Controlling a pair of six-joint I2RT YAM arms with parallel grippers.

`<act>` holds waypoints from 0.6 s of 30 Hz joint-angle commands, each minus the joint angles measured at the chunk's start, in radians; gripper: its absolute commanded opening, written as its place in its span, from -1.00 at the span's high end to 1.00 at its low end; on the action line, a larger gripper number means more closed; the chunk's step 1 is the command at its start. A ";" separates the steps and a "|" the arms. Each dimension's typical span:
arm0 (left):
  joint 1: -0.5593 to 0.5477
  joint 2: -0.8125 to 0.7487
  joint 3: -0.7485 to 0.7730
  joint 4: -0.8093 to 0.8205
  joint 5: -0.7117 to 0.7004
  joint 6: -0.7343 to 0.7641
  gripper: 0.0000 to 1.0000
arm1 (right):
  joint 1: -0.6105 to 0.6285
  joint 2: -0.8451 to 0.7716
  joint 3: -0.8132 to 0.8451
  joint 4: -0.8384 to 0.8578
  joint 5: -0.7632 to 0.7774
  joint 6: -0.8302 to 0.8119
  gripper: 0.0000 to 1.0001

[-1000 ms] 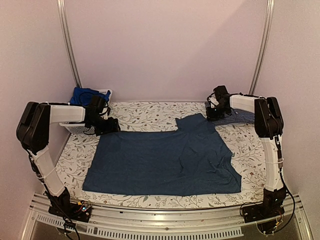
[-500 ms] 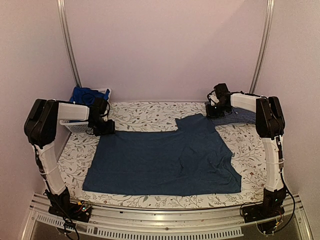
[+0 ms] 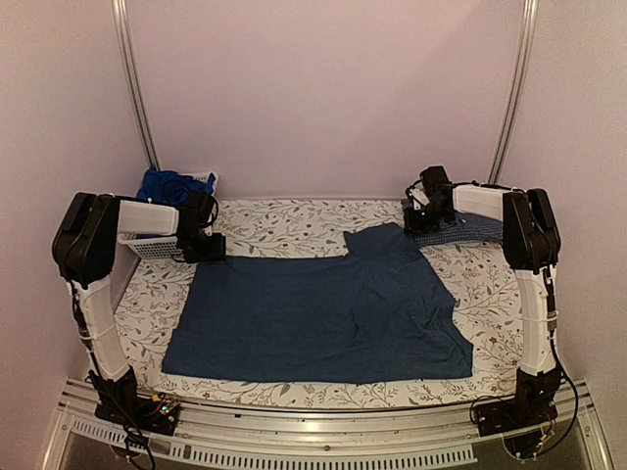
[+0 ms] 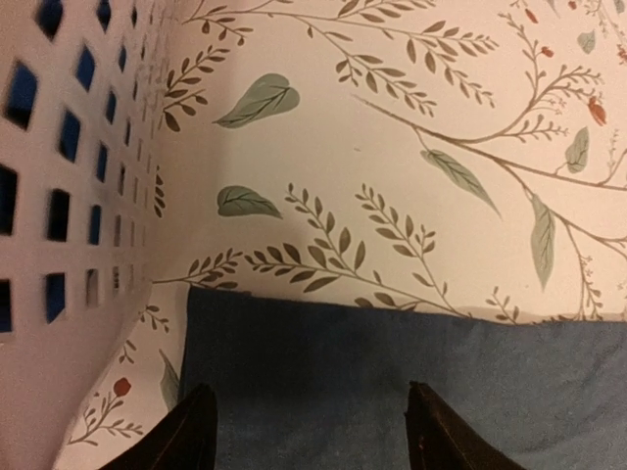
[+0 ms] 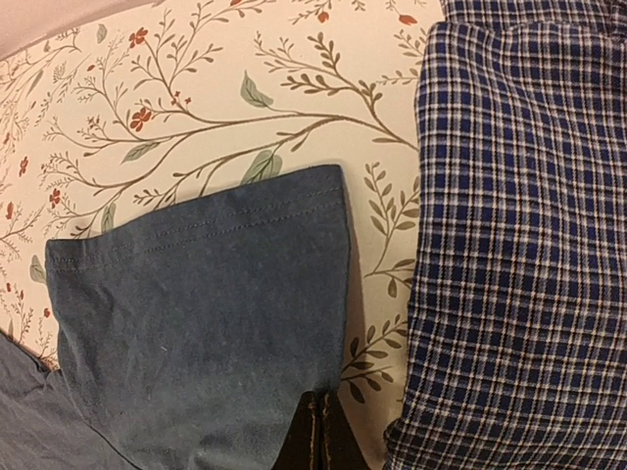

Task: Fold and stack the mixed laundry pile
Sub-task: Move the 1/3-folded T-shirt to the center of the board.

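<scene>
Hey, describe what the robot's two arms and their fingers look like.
Both the left arm and right arm have white links with bulky black joints, black bases, and thin dark cables near the bases. The fingers are dark, flat and tapered.

No legible txt, labels, brands or nos. anywhere.

T-shirt (image 3: 323, 313) flat on table (image 3: 294, 223), far left corner under left pincer (image 4: 309, 431); basket (image 4: 59, 196) just left of that pincer, garment (image 3: 167, 186) inside; sleeve under right pincer (image 5: 318, 431); shirt (image 5: 519, 245) just right of it.
</scene>
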 commanded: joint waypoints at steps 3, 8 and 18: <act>0.015 0.055 0.003 0.051 -0.062 0.000 -0.36 | -0.002 -0.109 -0.072 0.052 -0.117 0.020 1.00; -0.030 0.045 -0.018 0.070 -0.030 0.008 -0.44 | 0.005 -0.176 -0.136 0.081 -0.148 0.031 1.00; -0.117 -0.130 -0.042 0.085 -0.047 0.009 -0.63 | 0.005 -0.214 -0.163 0.081 -0.096 0.022 1.00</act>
